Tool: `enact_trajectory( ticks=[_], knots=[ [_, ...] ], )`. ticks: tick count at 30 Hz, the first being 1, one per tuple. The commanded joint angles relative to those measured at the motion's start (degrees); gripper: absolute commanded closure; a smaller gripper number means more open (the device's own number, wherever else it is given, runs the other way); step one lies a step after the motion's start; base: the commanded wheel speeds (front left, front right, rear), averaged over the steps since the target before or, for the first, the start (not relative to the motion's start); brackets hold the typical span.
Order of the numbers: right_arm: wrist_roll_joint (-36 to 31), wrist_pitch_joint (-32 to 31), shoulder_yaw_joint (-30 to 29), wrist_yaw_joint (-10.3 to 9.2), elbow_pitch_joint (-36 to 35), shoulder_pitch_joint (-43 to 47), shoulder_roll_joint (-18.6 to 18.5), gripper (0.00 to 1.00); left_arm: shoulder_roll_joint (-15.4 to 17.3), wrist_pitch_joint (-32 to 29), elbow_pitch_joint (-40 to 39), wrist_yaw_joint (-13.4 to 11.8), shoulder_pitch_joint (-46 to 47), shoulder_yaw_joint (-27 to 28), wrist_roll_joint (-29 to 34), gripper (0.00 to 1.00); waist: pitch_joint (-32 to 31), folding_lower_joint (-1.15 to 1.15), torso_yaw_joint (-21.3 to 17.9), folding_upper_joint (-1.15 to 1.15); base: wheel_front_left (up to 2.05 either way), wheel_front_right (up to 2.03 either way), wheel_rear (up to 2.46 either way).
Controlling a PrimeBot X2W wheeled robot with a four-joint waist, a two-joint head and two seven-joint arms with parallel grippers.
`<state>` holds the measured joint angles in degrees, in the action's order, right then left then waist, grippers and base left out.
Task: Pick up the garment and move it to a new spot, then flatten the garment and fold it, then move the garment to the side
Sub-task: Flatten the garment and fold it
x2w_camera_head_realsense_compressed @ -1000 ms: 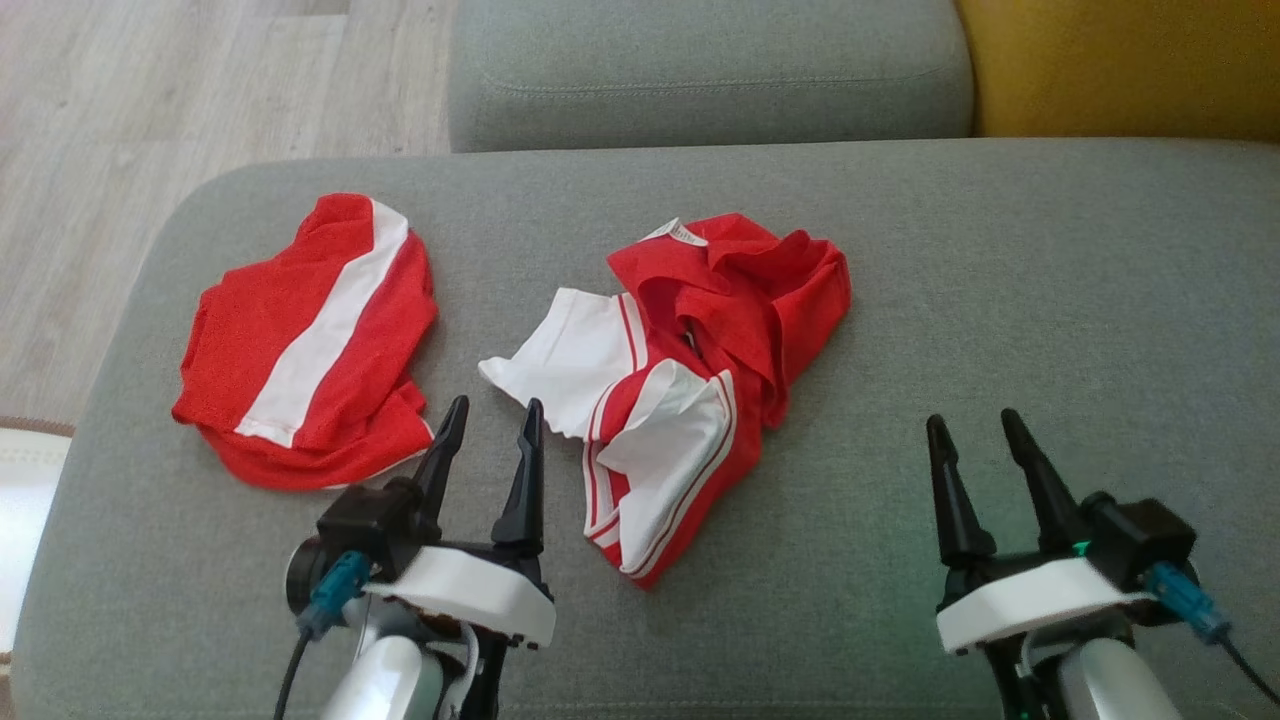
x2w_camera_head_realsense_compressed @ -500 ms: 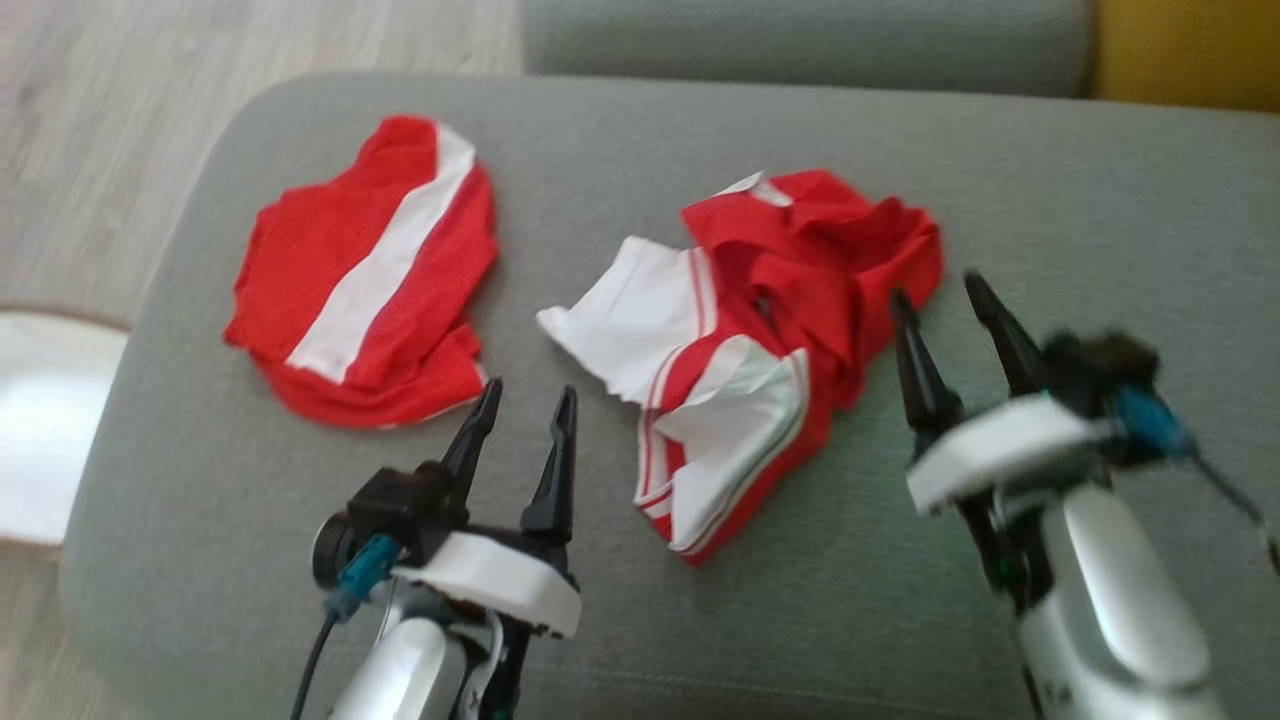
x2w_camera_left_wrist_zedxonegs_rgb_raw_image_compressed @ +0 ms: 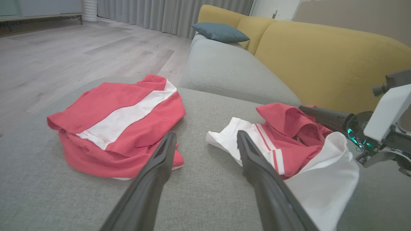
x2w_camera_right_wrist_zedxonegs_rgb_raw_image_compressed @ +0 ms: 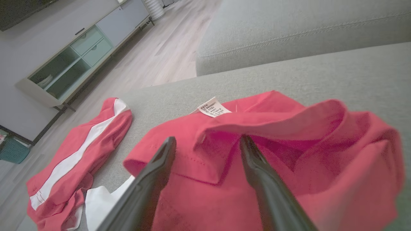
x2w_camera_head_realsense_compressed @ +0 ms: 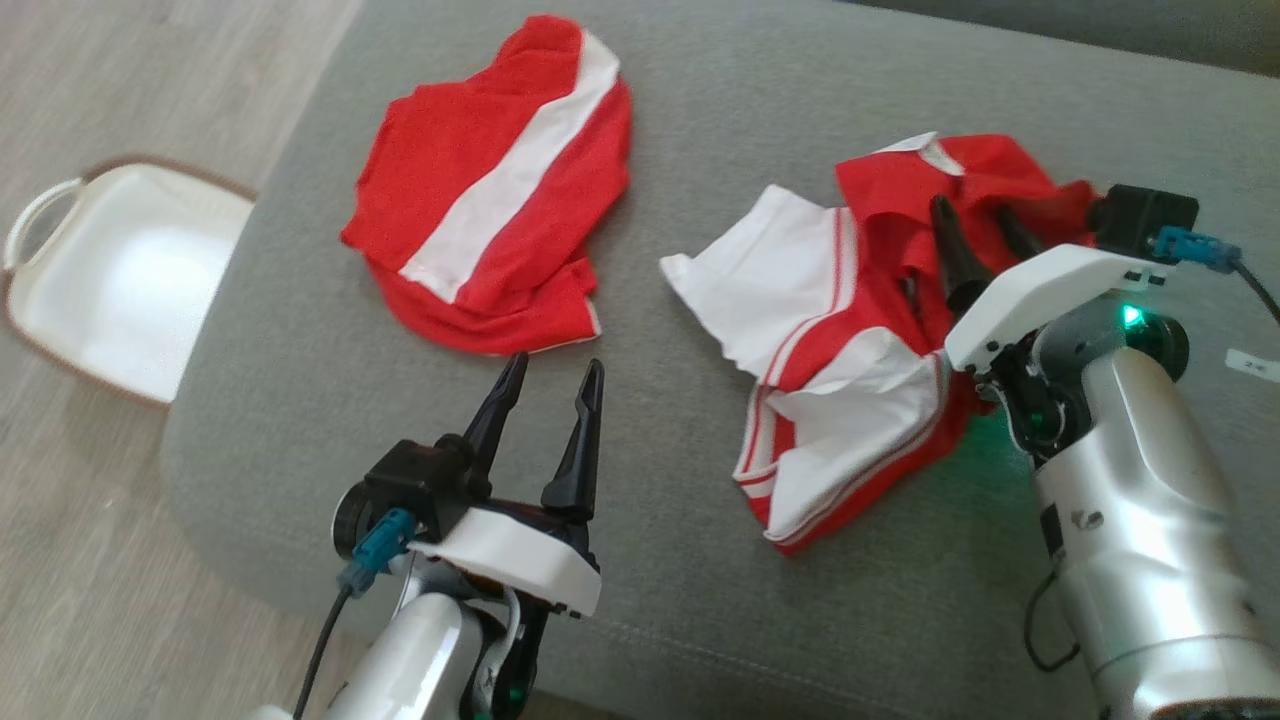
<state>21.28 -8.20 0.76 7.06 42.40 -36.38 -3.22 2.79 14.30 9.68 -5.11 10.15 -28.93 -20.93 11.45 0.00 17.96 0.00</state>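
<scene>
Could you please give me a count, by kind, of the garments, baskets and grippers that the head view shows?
Red-and-white garments: 2, the folded garment and the crumpled garment
White basket: 1
Grippers: 2, the left gripper and the right gripper
Total: 5

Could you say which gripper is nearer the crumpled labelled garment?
Right: the right gripper is over red folds of the crumpled garment; the left gripper is apart from it.
</scene>
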Motion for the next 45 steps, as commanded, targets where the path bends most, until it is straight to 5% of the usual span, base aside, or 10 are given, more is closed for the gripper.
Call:
enact_trajectory(
  ticks=[1,4,5,6,13,20,27,34,35,45],
  knots=[
    [-0.11,-0.29,0.52,0.43,-0.44,-2.63,0.35,0.0,0.09,0.7,-1.71,-0.34,2.37,1.5,-0.26,0.0,0.92,0.0,1.24,0.0,0.0,0.0,0.0],
    [-1.73,0.32,-0.95,0.43,2.84,-4.72,0.35,0.03,0.09,0.7,-1.83,-0.53,2.49,1.32,-0.47,0.0,1.35,0.0,2.01,0.0,0.0,0.0,0.0],
    [-2.3,0.99,-1.96,0.43,3.77,-5.49,0.35,0.96,0.09,0.7,-1.86,-0.59,2.5,1.29,-0.53,0.0,1.4,0.0,2.14,0.0,0.0,0.0,0.0],
    [-3.01,1.7,-2.94,0.43,4.58,-6.22,0.35,1.0,0.09,0.7,-1.87,-0.64,2.5,1.28,-0.56,0.0,1.43,0.0,2.24,0.0,0.0,0.0,0.0],
    [-6.42,5.76,-10.49,0.43,7.37,-10.3,-0.81,1.0,0.09,0.7,-1.58,-1.02,1.98,1.57,-0.66,0.0,0.04,0.0,1.94,0.0,0.0,0.0,0.0],
    [-13.07,5.2,-16.18,0.43,6.53,-16.07,-7.17,1.0,0.09,0.7,-2.07,-1.22,1.54,1.71,-0.92,0.0,-1.35,0.0,0.88,0.0,0.0,0.0,0.0],
    [-21.8,2.69,-19.42,0.43,4.39,-22.39,-14.57,1.0,0.09,0.7,-2.71,-1.22,1.86,1.19,-1.48,0.0,-0.73,0.0,1.4,0.0,0.0,0.0,0.0],
    [-29.4,1.8,-18.79,0.43,5.74,-26.02,-17.16,1.0,0.09,0.7,-2.99,-1.18,2.23,1.39,-1.67,0.0,0.73,0.0,2.02,0.0,0.0,0.0,0.0],
    [-30.96,1.99,-18.55,0.43,6.28,-26.04,-17.67,0.0,0.09,0.7,-3.01,-1.18,2.38,1.41,-1.72,0.0,0.89,0.0,2.08,0.0,0.0,0.0,0.0],
    [-34.73,5.12,-19.74,0.43,12.45,-24.32,-14.99,0.0,0.09,0.7,-2.52,-1.47,2.34,2.62,-1.2,0.0,-1.49,0.0,-0.51,0.0,0.0,0.0,0.0]
  ],
)
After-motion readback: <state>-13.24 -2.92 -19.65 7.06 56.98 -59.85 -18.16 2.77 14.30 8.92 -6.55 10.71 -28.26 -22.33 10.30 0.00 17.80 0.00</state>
